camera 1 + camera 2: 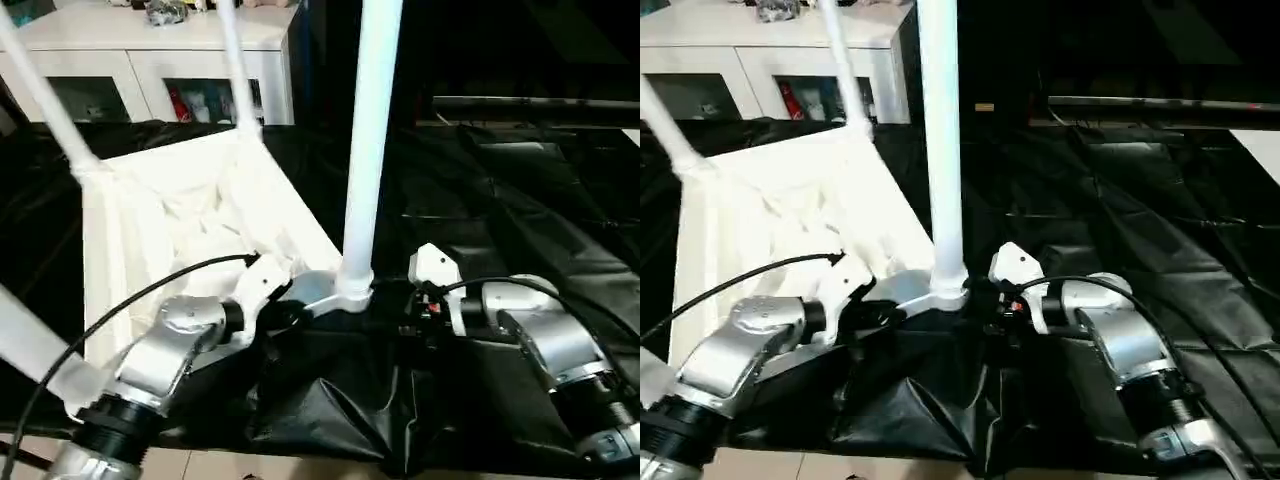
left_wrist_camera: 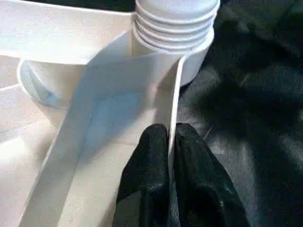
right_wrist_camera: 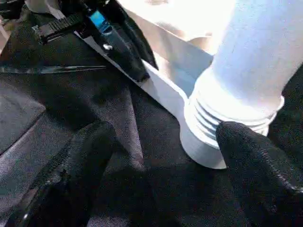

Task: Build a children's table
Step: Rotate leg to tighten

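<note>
Now | one children's table (image 1: 200, 210) | four legs | two grippers

surface: black sheet (image 1: 520, 200) | on it: upturned children's table (image 1: 190, 220), legs up

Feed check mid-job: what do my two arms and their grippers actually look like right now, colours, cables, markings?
Both forearms are rounded silver metal with black ribbed collars near the elbow. The wrist housings are white. A black cable loops over the left arm; another arcs over the right. A small red mark sits by the right wrist. The left gripper and right gripper have matte black, rounded fingers.
</note>
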Controlling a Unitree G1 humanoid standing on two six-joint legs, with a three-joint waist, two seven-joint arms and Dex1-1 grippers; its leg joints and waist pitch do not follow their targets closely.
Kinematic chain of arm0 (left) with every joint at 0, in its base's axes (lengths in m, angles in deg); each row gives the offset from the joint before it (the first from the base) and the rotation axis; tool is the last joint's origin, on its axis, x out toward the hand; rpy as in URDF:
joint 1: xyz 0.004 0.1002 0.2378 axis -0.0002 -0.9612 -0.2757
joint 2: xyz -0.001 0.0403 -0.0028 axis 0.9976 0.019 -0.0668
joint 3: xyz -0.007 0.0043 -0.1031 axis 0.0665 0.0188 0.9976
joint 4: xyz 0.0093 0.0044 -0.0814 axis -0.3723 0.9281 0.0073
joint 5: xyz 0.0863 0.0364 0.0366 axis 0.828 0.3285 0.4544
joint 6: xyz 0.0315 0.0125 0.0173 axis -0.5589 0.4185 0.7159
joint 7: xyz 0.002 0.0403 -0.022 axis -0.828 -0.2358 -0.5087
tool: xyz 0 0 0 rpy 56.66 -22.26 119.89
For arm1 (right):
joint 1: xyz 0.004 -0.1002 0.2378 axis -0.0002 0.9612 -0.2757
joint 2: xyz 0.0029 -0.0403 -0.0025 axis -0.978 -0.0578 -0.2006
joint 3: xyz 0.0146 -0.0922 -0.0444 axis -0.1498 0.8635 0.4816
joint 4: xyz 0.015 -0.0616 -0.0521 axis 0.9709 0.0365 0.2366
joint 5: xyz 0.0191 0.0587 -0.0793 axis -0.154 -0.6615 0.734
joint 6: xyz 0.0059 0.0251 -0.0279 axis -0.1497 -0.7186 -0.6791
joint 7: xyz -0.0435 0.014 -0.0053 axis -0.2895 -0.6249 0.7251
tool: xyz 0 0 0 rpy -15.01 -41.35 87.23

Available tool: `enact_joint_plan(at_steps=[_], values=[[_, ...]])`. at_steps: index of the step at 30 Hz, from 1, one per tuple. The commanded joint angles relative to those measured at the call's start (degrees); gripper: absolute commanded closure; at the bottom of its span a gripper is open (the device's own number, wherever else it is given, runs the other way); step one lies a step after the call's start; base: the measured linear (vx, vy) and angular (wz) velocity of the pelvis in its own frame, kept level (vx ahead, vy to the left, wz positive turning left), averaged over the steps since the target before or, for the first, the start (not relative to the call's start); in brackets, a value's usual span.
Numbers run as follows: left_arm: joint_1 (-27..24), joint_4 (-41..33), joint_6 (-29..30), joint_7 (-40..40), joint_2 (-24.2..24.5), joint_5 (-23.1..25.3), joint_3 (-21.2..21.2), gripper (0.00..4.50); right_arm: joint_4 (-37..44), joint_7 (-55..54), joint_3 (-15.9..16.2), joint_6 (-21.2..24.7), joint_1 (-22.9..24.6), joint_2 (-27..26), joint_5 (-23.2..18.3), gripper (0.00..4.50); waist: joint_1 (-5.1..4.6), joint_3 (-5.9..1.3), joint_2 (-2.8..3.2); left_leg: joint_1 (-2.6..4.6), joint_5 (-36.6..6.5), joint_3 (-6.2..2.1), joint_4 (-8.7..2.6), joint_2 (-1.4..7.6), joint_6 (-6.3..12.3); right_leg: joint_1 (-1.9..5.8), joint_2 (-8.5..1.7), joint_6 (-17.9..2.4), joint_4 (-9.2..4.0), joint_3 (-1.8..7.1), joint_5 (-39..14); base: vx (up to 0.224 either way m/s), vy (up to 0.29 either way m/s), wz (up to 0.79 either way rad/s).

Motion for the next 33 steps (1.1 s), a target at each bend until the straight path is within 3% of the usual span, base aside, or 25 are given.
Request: enact_joint_plan(at_steps=[1,4,9,13,14,18,22,23,28,33], values=[[-1.2,-1.0,1.1,0.5,-0.1,-2.1,0.2,3.79,0.6,0.0,0.0,-0.8,-0.7,-0.2,-0.2,0.65,0.6,-3.67,-1.26,-0.06,-8.1,-0.21,-3.38,0.74,3.81,2.62,-3.07,-12.0,-4.96,1.95,-6.6,0.0,0.0,0.0],[-1.8,-1.3,2.1,1.6,0.9,-2.4,0.0,3.79,0.8,0.2,0.0,-0.8,-0.5,0.0,-0.4,0.65,0.62,-3.68,-1.36,-0.03,-7.9,-0.18,-3.37,0.76,4.11,2.5,-2.9,-12.8,-4.8,1.9,-4.3,0.0,0.0,0.0],[-2.0,-0.5,2.3,0.9,1.9,-1.1,-0.3,3.79,0.4,0.5,-0.1,-1.3,-0.7,0.1,-0.3,0.65,0.57,-3.52,-1.63,0.07,-9.4,-0.17,-3.53,0.81,3.74,2.52,-2.98,-12.3,-5.04,1.94,-6.5,0.0,0.0,0.0],[-2.0,-0.3,2.5,0.8,2.8,-0.1,-1.1,3.79,0.0,0.4,0.0,-1.7,-1.0,0.2,0.0,0.65,0.58,-3.53,-1.49,0.12,-9.3,-0.23,-3.57,0.84,3.54,2.48,-3.02,-12.0,-5.01,1.96,-6.9,0.0,0.0,0.0],[-1.9,-0.1,2.4,0.8,2.9,-0.1,-1.4,4.06,0.0,0.4,-0.1,-1.8,-1.1,0.2,0.0,0.65,0.57,-3.54,-1.56,0.08,-9.1,-0.2,-3.52,0.83,3.56,2.5,-3.0,-12.2,-4.97,1.99,-6.3,0.0,0.0,0.0],[-1.5,0.5,2.3,0.4,2.7,-0.3,-1.5,4.39,-0.2,-0.7,-0.9,-2.5,-1.3,-0.2,-0.2,0.65,0.55,-3.58,-1.62,0.06,-8.8,-0.2,-3.5,0.78,3.55,2.57,-3.0,-12.1,-4.92,1.99,-6.1,0.0,0.0,0.0],[-1.4,0.4,2.6,1.4,3.1,-0.1,-2.3,4.5,-1.4,-1.7,-1.9,-2.5,-1.9,-0.9,-0.7,0.65,0.44,-3.65,-1.6,0.05,-8.4,-0.2,-3.49,0.76,3.59,2.55,-2.96,-12.5,-4.79,1.95,-5.0,0.0,0.0,0.0],[-1.6,0.1,2.6,2.0,3.7,0.2,-3.1,4.5,-2.8,-2.7,-2.9,-0.6,-2.7,-1.8,-1.6,0.39,0.38,-3.7,-1.74,0.07,-8.2,-0.2,-3.43,0.74,3.71,2.63,-2.96,-12.7,-4.69,1.97,-4.3,0.0,0.0,0.0],[-2.2,-0.9,3.2,3.2,4.0,-0.4,-3.6,4.5,-5.3,-6.0,-3.9,-1.4,-4.1,-3.5,-1.0,0.1,0.43,-3.59,-1.72,0.19,-8.5,-0.13,-3.53,0.8,3.29,2.48,-3.03,-12.9,-4.81,1.99,-5.7,0.0,0.0,0.0],[-2.3,-1.1,2.7,2.9,4.2,-0.4,-3.8,4.5,-6.1,-7.2,-3.3,-1.9,-4.6,-3.7,0.5,0.1,0.69,-3.74,-1.56,0.32,-8.1,-0.11,-3.5,0.87,3.06,2.45,-2.93,-13.1,-4.59,1.99,-3.5,0.0,0.0,0.0]])
